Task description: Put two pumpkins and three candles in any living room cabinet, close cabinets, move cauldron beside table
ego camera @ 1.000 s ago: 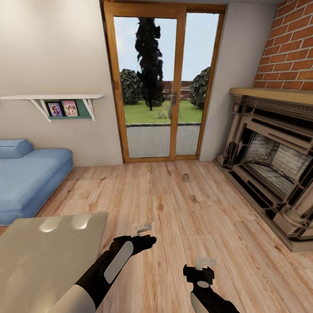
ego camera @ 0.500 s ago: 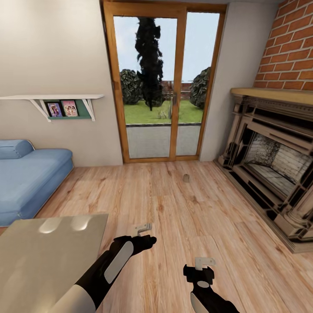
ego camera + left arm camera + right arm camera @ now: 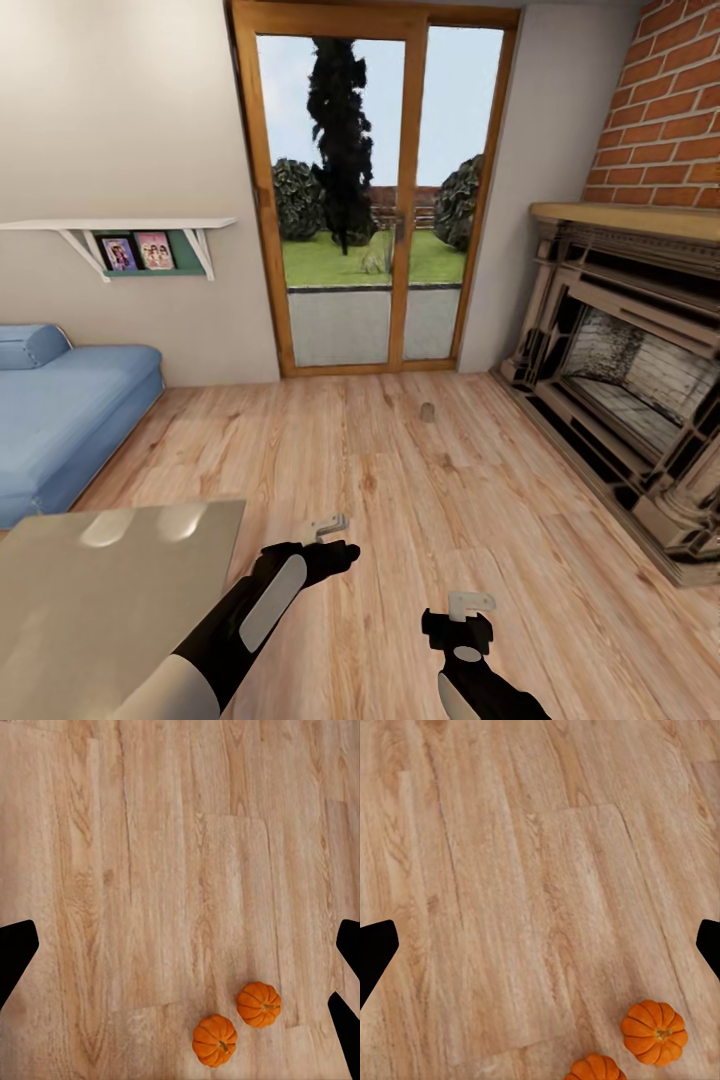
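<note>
Left gripper (image 3: pixel 333 524) hangs over bare floor, arm reaching forward from the lower left, black sleeve with a white panel. Fingers sit spread wide at the frame edges in the left wrist view, nothing between them. Right gripper (image 3: pixel 470 603) sits lower and nearer the body, pointing forward; its dark fingers (image 3: pixel 375 949) also stand wide apart and empty.

Two pumpkins lie on the floor, close together but not touching: first pumpkin (image 3: pixel 259 1004) and second pumpkin (image 3: pixel 214 1040) in the left wrist view. Both are orange, ribbed, squat, with short brown stems. They are not between either gripper's fingers.

Versus 1 s ago: the whole head view shifted slightly, so shelf (image 3: pixel 115 225), sofa (image 3: pixel 60 420) and table corner (image 3: pixel 110 590) sit a bit further left. That's camera motion; arms keep the same pose.

Materials: light wood-plank floor (image 3: pixel 400 470) with visible grain; blue padded sofa; glossy beige tabletop with two light reflections; wood-framed glass door (image 3: pixel 375 190); red brick wall over a carved fireplace (image 3: pixel 620 370). Small grey object (image 3: pixel 427 411) on the floor near the door, too small to identify.
</note>
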